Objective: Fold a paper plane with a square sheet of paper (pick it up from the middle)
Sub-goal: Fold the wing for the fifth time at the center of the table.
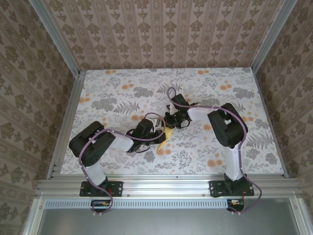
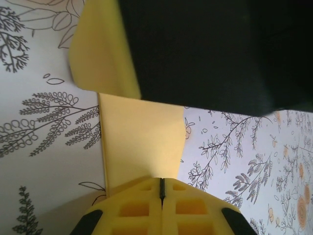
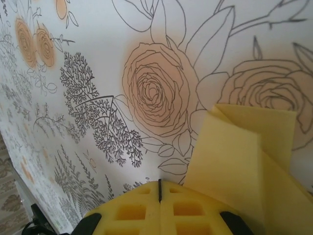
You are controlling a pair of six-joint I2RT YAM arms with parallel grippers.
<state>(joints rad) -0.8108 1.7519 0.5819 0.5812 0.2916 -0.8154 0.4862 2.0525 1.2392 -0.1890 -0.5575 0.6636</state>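
The sheet of paper [image 1: 167, 135], pale yellow and partly folded, lies on the flowered table between the two arms. In the left wrist view the paper [image 2: 142, 142] runs flat from under my fingertips, and the yellow finger and black body of the right gripper cover its far end. My left gripper [image 2: 161, 182] [image 1: 157, 128] is shut, its tips holding the paper. My right gripper [image 3: 159, 183] [image 1: 171, 121] is shut and empty above the cloth, with the layered paper [image 3: 234, 156] just to its right.
The flowered table cloth [image 1: 122, 98] spreads wide on all sides of the arms. An aluminium rail [image 1: 166, 183] lines the near edge, with uprights at the back corners. Patterned walls [image 1: 161, 29] close the back and both sides.
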